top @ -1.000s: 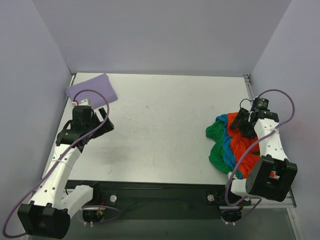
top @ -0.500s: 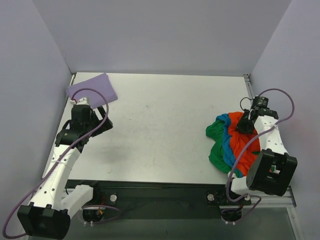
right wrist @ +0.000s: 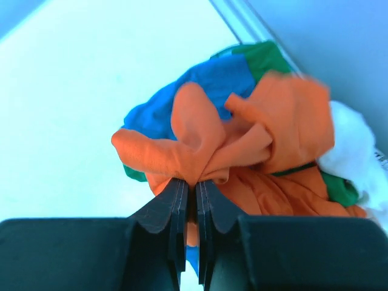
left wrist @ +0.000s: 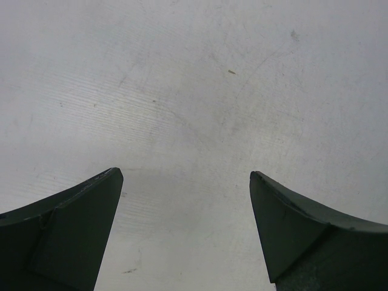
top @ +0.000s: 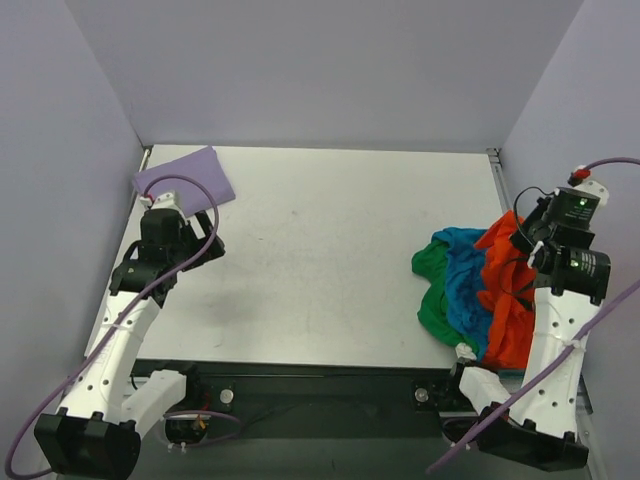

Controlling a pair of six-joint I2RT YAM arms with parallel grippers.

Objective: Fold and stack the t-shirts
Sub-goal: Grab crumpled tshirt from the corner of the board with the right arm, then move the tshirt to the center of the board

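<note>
Cloth this soft and light would sag and slip rather than keep a shape, so I judged a hem or shoulder seam a better hold than a bunched middle. The lavender shirt [top: 185,176] lay folded flat on the table [top: 320,260], well left of the heap [top: 470,290] and farther back. The left gripper [left wrist: 185,179] hung left of the heap over bare table, fingers spread wide, holding nothing. Within the heap, the green shirt [top: 432,310] lay leftmost, the blue shirt [top: 463,285] beside it, the orange-red shirt [top: 505,290] draped rightmost. The right gripper [right wrist: 188,185], above the heap's right side, pinched a gathered wad of orange-red cloth, jaws pressed nearly together. The white shirt [right wrist: 354,139] peeked out at the heap's right edge.
</note>
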